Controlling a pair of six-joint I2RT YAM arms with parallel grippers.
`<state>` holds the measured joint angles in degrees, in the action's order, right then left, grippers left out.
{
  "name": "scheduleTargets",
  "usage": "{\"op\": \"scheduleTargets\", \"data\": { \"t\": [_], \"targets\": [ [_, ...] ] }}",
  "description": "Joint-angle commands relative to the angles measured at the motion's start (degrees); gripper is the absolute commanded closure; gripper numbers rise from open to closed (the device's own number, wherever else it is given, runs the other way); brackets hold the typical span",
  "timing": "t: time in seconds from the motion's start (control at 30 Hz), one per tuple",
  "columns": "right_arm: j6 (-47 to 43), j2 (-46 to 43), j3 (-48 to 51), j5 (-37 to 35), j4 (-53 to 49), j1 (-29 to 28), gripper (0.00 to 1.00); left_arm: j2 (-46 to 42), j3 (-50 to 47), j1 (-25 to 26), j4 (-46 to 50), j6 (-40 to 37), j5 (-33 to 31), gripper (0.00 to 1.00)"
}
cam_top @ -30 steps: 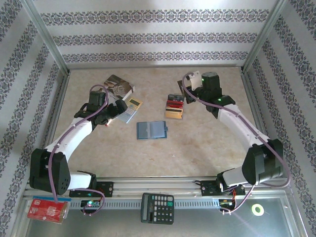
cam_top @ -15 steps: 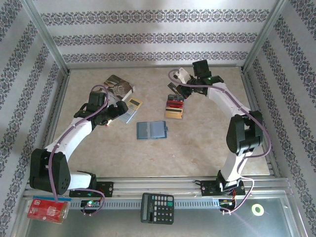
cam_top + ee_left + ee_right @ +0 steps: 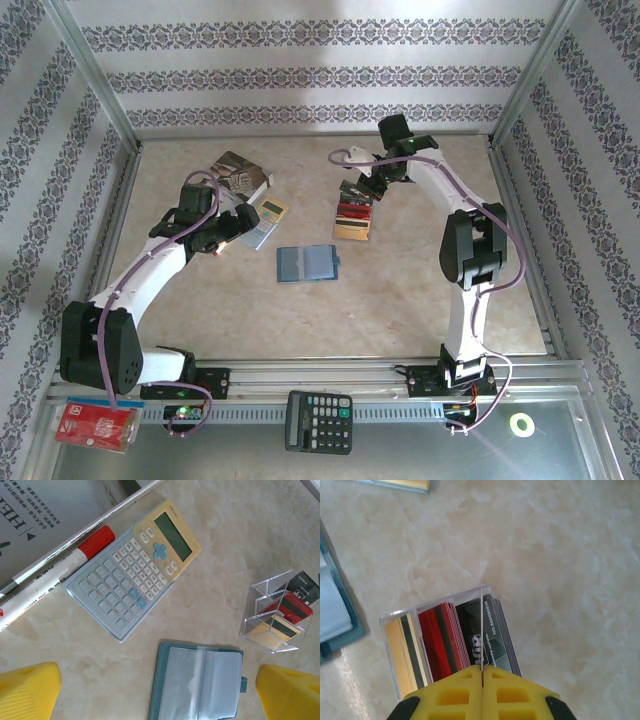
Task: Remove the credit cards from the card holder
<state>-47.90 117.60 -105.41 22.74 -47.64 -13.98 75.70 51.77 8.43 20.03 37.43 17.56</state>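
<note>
Our left gripper (image 3: 159, 692) hung released, its yellow fingers (image 3: 27, 692) spread wide. Beyond the left finger a pen (image 3: 60, 572) lay against a book (image 3: 45, 510), with a calculator (image 3: 135, 575) just beside it. Between the fingers the wallet (image 3: 200, 682) lay open and flat. Beyond the right finger stood a clear stand (image 3: 260, 594) holding the cards (image 3: 445, 640) upright: tan, red, black. Our right gripper (image 3: 482, 677) was clenched just over the black cards. A thin pale edge ran out between its tips, and we could not tell what it was.
</note>
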Motion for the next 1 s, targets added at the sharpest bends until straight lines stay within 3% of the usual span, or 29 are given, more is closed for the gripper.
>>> {"op": "scheduleTargets", "data": {
  "t": [0.0,0.33,0.63,0.97],
  "targets": [
    [-5.6,1.0,-2.2,-2.3,-4.0,0.0,1.00,-0.2,1.5,-0.9,1.4,-1.4,0.3,0.00],
    [-10.9,3.8,-5.2,-8.0,-5.4,-1.7,1.00,-0.1,1.7,-0.9,1.9,-2.1,0.3,0.00],
    [-12.3,5.2,-6.3,-8.3,-5.1,-2.5,1.00,-0.8,1.2,-1.0,2.3,-2.3,0.0,0.00],
    [-13.2,5.9,-6.6,-9.6,-3.7,-3.5,0.94,-0.5,1.6,-1.0,2.6,-2.4,0.5,0.00]
  ]
}}
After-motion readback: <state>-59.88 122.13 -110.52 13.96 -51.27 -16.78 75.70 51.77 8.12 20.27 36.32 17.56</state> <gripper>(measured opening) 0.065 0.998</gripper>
